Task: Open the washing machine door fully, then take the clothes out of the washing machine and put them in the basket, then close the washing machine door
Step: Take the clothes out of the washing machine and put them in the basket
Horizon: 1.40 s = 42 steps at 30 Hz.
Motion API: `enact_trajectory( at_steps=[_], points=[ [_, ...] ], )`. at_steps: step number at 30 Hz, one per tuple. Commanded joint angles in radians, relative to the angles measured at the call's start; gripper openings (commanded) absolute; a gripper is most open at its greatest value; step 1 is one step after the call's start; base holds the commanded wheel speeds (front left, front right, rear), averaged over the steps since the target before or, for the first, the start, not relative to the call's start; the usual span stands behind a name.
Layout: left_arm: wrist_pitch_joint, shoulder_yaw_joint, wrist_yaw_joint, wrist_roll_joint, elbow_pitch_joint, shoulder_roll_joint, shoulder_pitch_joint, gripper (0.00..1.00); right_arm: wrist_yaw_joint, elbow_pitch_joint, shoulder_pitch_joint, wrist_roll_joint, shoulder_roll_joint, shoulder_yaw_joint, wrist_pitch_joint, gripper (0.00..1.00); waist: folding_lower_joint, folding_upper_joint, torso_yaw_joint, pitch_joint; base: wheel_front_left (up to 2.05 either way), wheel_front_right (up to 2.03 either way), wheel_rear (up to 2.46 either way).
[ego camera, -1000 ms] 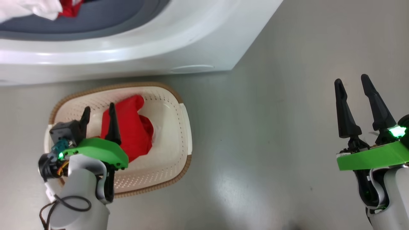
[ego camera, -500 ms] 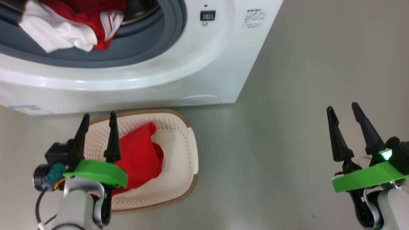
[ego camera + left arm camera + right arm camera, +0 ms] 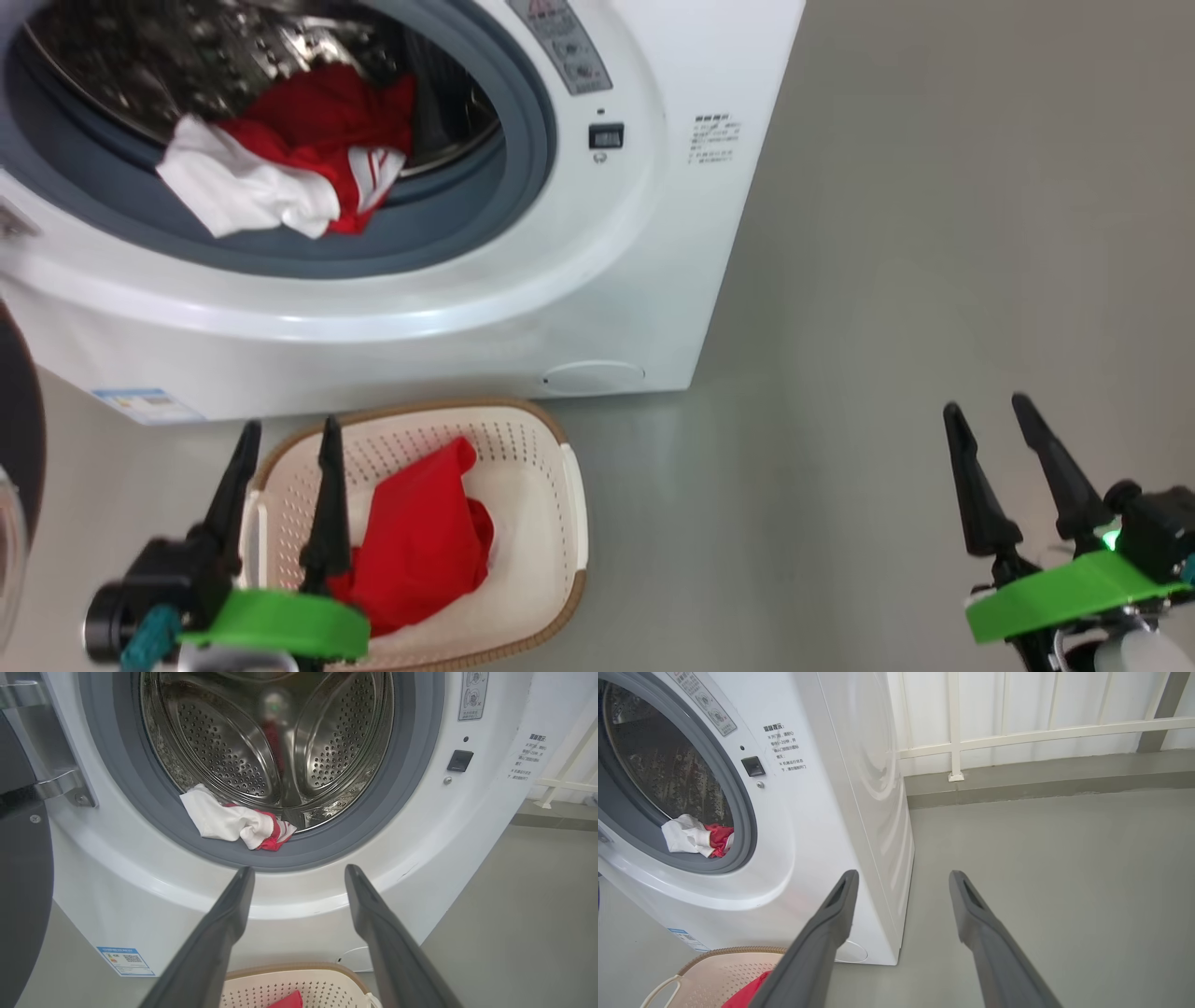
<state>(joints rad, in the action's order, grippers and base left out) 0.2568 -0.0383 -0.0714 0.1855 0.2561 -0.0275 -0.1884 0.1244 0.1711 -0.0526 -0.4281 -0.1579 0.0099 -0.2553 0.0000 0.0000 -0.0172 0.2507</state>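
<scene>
— How much room is there around the washing machine point(image 3: 607, 280)?
— Plenty to its right. Bare grey floor point(image 3: 887, 280) runs out from the machine's right front corner. In the right wrist view it reaches a white railing point(image 3: 955, 742) behind the machine.
— And the door?
— The washing machine door point(image 3: 21, 896) is swung open to the left of the machine's mouth. Its black rim hangs from the hinge plate point(image 3: 51, 756) beside the grey rubber ring point(image 3: 523, 140). Nothing stands in front of the mouth.
— Where's the basket?
— The basket point(image 3: 569, 504) sits on the floor in front of the machine's base, below the mouth. Its far brown rim is near the front panel's bottom edge, and its right corner is near the small round flap point(image 3: 594, 376). A plain red garment point(image 3: 420, 541) lies inside it.
— What's in the machine?
— Red and white clothes point(image 3: 280, 177) lie at the front lip of the steel drum point(image 3: 187, 56). A white fold drapes out onto the rubber ring.
— The grippers?
— The left gripper point(image 3: 290, 425) hovers over the basket's left part, in front of the machine. Its fingers are spread and empty, pointing toward the mouth. The right gripper point(image 3: 985, 403) is over open floor, well to the right of the machine's corner. Its fingers are apart and hold nothing.
</scene>
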Motion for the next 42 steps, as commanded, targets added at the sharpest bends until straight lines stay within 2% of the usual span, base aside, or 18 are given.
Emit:
enact_trajectory(
  at_steps=[1,12,23,31,37,42],
  points=[
    [0.005,-0.038,-0.005,-0.004,-0.048,-0.023,0.039,1.0,0.006,-0.019,0.024,0.011,-0.012,0.014,-0.006,1.0,0.0,0.0,0.001,-0.055,0.0,0.0,0.0],
    [0.005,-0.056,-0.013,0.015,-0.164,-0.023,0.213,1.0,0.006,-0.027,0.128,0.019,-0.013,-0.018,-0.006,1.0,0.0,0.0,0.004,-0.131,0.0,0.0,0.0],
    [0.005,-0.056,-0.008,0.024,-0.198,-0.023,0.253,1.0,0.006,-0.027,0.142,0.024,-0.009,-0.022,-0.006,1.0,0.0,0.0,-0.001,-0.141,0.0,0.0,0.0],
    [0.005,-0.043,-0.003,0.019,-0.184,-0.023,0.23,1.0,0.006,-0.032,0.128,0.025,-0.004,-0.024,-0.006,1.0,0.0,0.0,-0.003,-0.12,0.0,0.0,0.0],
    [0.005,-0.027,-0.007,-0.009,-0.153,-0.023,0.155,1.0,0.006,-0.038,0.099,0.02,0.0,-0.025,-0.006,1.0,0.0,0.0,-0.009,-0.077,0.0,0.0,0.0],
    [0.005,-0.002,0.006,-0.037,-0.022,-0.023,0.013,1.0,0.006,-0.043,0.07,0.016,0.013,-0.023,-0.006,1.0,0.0,0.0,-0.015,-0.026,0.0,0.0,0.0]
  ],
)
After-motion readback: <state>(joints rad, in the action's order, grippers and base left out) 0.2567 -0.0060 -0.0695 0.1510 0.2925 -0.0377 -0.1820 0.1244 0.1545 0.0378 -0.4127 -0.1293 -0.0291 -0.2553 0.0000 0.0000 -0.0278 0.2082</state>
